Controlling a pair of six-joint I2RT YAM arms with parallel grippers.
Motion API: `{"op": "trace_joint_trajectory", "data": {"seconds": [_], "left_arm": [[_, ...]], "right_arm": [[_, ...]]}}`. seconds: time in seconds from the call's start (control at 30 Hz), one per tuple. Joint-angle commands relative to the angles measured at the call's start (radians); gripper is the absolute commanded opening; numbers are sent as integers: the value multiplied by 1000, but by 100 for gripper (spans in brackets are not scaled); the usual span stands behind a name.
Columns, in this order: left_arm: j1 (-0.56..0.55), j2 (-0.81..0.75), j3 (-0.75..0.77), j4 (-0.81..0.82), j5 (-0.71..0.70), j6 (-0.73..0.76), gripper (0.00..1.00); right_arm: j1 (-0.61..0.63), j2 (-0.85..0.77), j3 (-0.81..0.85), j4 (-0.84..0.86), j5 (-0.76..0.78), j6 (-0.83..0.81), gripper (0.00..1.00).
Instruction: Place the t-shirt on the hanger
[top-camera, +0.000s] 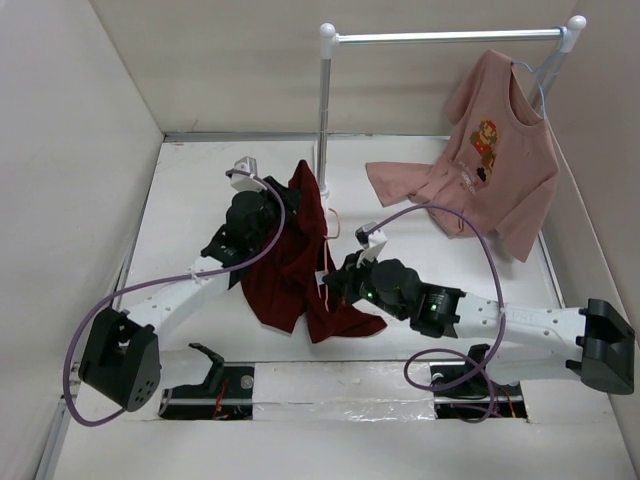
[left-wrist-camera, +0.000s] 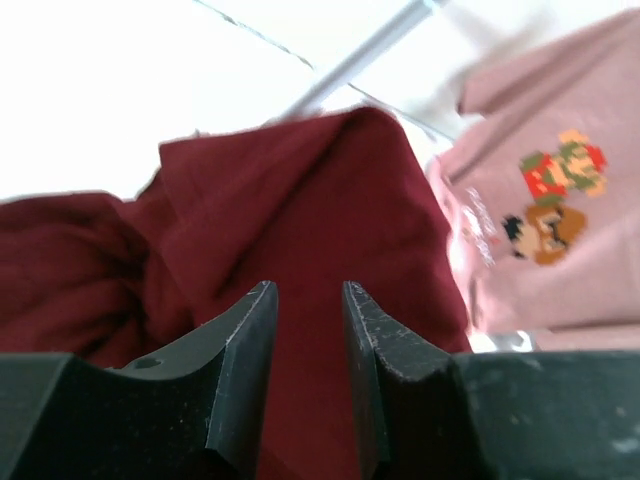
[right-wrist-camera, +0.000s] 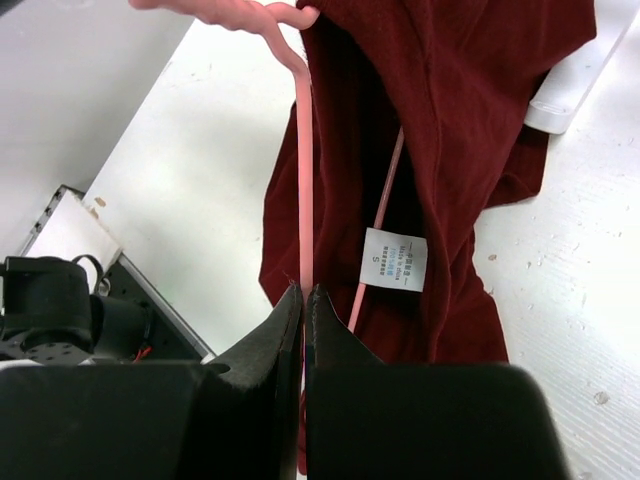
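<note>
The maroon t-shirt (top-camera: 285, 265) is bunched and lifted into a peak in front of the rack pole, its lower part on the table. My left gripper (top-camera: 283, 210) is at its upper part; in the left wrist view its jaws stand a little apart (left-wrist-camera: 308, 288) with the t-shirt (left-wrist-camera: 320, 200) filling the gap. My right gripper (top-camera: 328, 283) is shut (right-wrist-camera: 304, 290) on a wire of the pink hanger (right-wrist-camera: 304, 180). The hanger's other wire runs inside the t-shirt (right-wrist-camera: 450, 130) past the white neck label (right-wrist-camera: 394, 258).
A silver clothes rack stands at the back, its pole (top-camera: 325, 110) just behind the t-shirt. A pink t-shirt with a cartoon print (top-camera: 500, 150) hangs from the bar on a pale hanger. Walls close in on left and right.
</note>
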Motion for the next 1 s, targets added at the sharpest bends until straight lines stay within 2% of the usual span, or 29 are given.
{"op": "trace_joint_trajectory", "data": {"seconds": [0.0, 0.1, 0.2, 0.4, 0.6, 0.73, 0.97], "left_arm": [[7, 24, 85, 49, -88, 90, 29], [31, 66, 121, 47, -72, 122, 34], [42, 121, 166, 24, -79, 145, 43], [56, 213, 224, 18, -24, 182, 41], [56, 259, 238, 70, 25, 205, 34], [56, 308, 292, 60, 8, 227, 0], [145, 305, 353, 11, -43, 201, 0]], "right_arm": [[-2, -53, -14, 6, -20, -6, 0], [-11, -63, -17, 2, -34, -12, 0], [-11, -74, -17, -2, -45, -12, 0], [-11, -96, -14, -16, -45, -16, 0], [-20, -114, -11, -22, -59, -20, 0], [-29, -120, -9, -31, -65, -20, 0], [-29, -162, -23, -89, -89, 1, 0]]}}
